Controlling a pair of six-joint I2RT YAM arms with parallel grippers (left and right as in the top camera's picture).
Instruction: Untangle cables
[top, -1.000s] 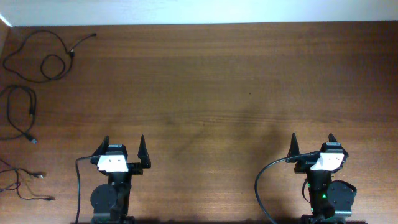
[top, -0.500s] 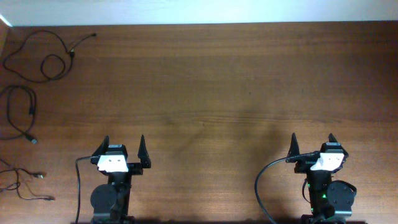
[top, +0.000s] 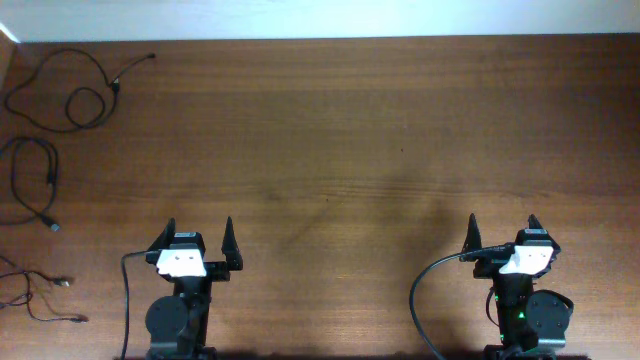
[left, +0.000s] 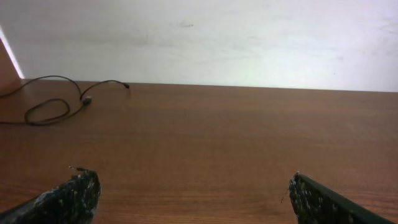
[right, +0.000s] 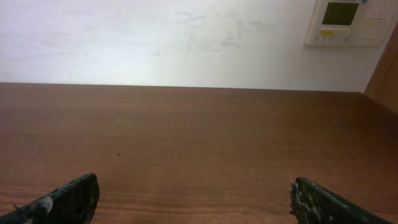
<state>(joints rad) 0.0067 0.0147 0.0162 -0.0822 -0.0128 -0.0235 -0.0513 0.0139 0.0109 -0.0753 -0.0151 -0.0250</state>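
- Three cables (top: 50, 178) in total, all over at the left edge of the table (top: 350, 130), well apart from both arms.
- The far cable (top: 113, 83) sits in the back-left corner with a loop in it. The left wrist cam catches it too (left: 87, 99), just in front of the wall (left: 249, 37).
- The middle cable (top: 48, 200) is a long bend lying on its own.
- The near cable (top: 62, 281) is thinner and runs off the left edge. It looks like a couple of strands cross there, but it's too small to say for sure.
- As far as I can tell, none of the three touches another.
- The left gripper (top: 198, 228) is parked at the front edge, jaws wide apart, nothing between them.
- The right gripper (top: 503, 225) is the same: front edge, jaws spread, empty. Its wrist cam sees only bare wood and a wall with a control panel on it.
- My read on the step: no grab is underway. Either it's the rest pose at the start, or the sorting is basically finished. Given how separate the cables lie, I lean toward finished.
- If a move is left, I'd guess it's the near cable or the loop in the far one.
- That's a job for the left arm, which is closer. It needs a low pinch on a thin cord lying flat on wood, and the right arm would have to cross the whole table to help.
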